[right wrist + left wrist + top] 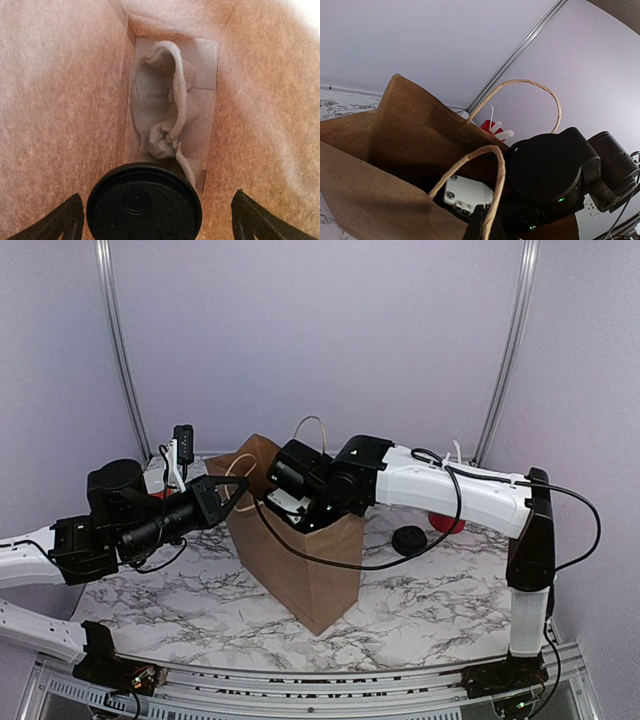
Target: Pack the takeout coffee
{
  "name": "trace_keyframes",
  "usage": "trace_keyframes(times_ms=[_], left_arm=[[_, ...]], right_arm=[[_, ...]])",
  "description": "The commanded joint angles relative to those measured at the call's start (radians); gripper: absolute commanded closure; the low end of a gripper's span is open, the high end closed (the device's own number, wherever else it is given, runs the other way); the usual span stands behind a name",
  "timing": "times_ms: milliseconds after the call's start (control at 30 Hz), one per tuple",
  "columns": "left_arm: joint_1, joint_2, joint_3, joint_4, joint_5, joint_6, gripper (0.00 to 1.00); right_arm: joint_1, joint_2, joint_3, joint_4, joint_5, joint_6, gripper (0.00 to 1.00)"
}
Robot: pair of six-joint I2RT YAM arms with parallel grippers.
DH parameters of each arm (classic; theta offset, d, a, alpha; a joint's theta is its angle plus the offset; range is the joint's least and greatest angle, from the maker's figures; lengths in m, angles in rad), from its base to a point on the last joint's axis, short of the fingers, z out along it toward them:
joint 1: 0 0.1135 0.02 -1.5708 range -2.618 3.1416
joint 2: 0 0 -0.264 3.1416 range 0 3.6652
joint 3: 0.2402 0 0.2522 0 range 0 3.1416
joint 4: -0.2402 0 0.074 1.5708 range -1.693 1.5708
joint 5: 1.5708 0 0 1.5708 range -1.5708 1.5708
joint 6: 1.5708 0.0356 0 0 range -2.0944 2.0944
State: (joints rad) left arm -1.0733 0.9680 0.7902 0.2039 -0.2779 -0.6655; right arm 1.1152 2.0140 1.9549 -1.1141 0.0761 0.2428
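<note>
One lidded cup (144, 202) sits in one bag (60, 100), right pincer (156, 200) spread over it; left pincer (480, 226) seemingly clamps one handle (492, 165).

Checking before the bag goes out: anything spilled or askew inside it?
No spill shows. The lidded cup sits lid-up in the bag, between the fingers of the open right gripper. Only other thing: a grey pulp cup carrier beyond it.

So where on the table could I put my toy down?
Two bare patches of table: a wide one between the bag and the right arm, and a smaller one between the bag and the left arm. Behind the bag it's crowded with lids and arms. The cup, pulp cup carrier and right hand are in the bag.
</note>
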Motion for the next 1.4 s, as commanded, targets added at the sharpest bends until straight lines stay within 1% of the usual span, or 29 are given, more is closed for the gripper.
trace_keyframes(times_ms=[0,233,433,567,900,1200,1367], left_arm=[[-0.001,0.000,0.032,-0.006,-0.005,0.008,1.00],[-0.002,0.015,0.046,-0.017,0.013,0.019,1.00],[-0.001,0.034,0.078,-0.114,-0.043,0.037,1.00],[-0.002,0.035,0.092,-0.144,-0.075,0.067,1.00],[-0.002,0.053,0.096,-0.147,-0.056,0.069,1.00],[-0.002,0.058,0.101,-0.143,-0.058,0.062,1.00],[-0.002,0.063,0.110,-0.140,-0.055,0.058,1.00]], right_arm=[[0.012,-0.029,0.051,0.012,0.027,0.016,0.00],[0.012,-0.041,0.050,0.071,-0.001,0.036,0.00],[0.011,-0.064,0.061,0.079,0.008,0.044,0.00],[0.003,-0.085,0.051,0.089,0.005,0.050,0.00],[-0.039,-0.123,-0.004,0.133,-0.071,0.072,0.00],[-0.029,-0.137,0.034,0.140,-0.068,0.057,0.00],[-0.016,-0.156,0.043,0.173,-0.078,0.039,0.00]])
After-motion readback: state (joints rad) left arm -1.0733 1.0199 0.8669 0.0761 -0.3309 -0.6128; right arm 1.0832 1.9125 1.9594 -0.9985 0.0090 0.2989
